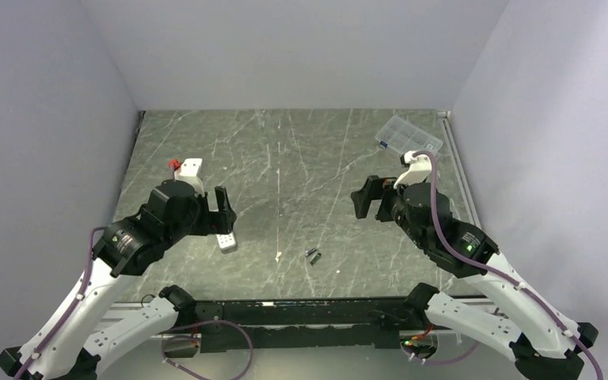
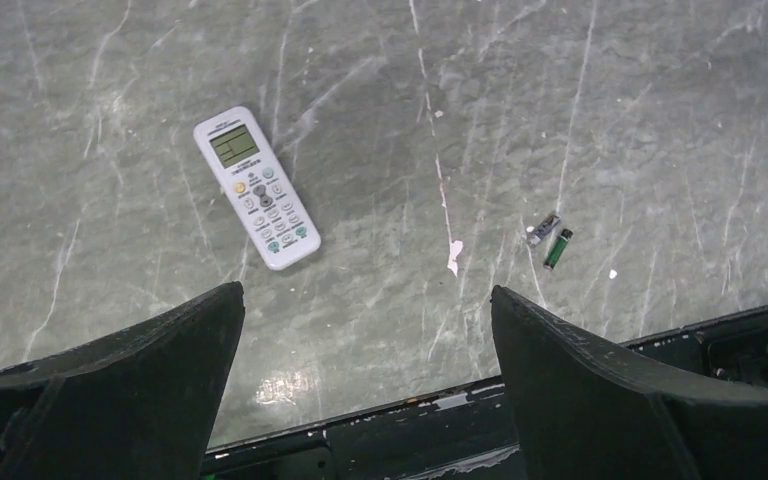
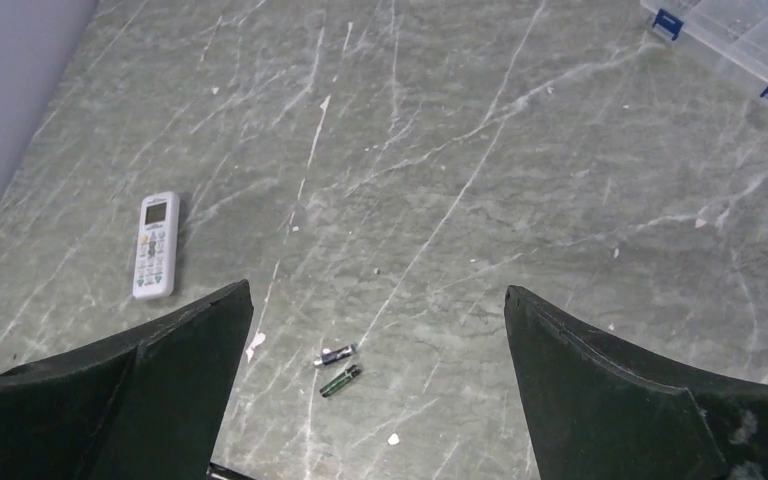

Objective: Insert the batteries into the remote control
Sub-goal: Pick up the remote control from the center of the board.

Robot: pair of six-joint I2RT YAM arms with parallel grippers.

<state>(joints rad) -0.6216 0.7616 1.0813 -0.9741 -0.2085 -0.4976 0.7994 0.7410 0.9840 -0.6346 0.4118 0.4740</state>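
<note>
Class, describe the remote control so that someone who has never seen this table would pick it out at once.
Start at the grey, white-veined table and go to its near left part. There lies the remote control, a slim white bar. Unlike the tiny dark batteries to its right and the clear box at the far right, it has a small screen and rows of buttons.

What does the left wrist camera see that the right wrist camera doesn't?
Only the left wrist view shows the open left gripper and a long black bar at the table's edge. Only the right wrist view shows the open right gripper, a clear box with blue clips and a grey wall. Both show the white remote lying face up, two batteries side by side apart from it, a small white chip and the marbled table.
</note>
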